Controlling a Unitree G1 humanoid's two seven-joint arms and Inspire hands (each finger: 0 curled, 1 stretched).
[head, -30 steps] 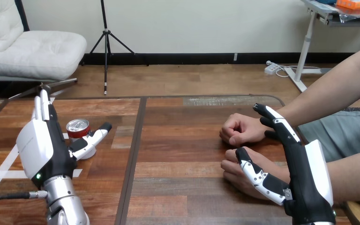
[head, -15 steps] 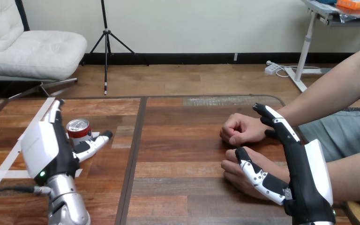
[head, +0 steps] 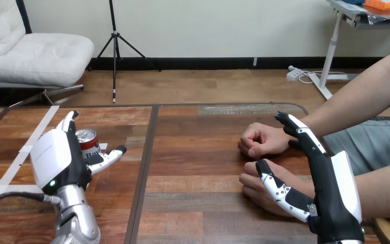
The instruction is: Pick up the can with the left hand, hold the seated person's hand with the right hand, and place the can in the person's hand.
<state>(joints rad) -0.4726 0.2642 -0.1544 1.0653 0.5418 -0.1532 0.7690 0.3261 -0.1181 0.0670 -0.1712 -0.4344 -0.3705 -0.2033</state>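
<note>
Two things matter for this grasp: my left hand stands on edge, uncurled, with the red-and-white can upright on the wooden table between its straight fingers and stretched thumb. I should close evenly round the can's middle before lifting, or it may tip. My right hand is spread too, its thumb hovering above the person's nearer hand without gripping.

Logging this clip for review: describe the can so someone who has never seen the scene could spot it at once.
Look at the left half of the wooden table, where the robot's left hand stands upright. The can sits in the gap between that hand's fingers and thumb. It is the one small cylinder on the table, red-and-white-sided with a silver top.
</note>
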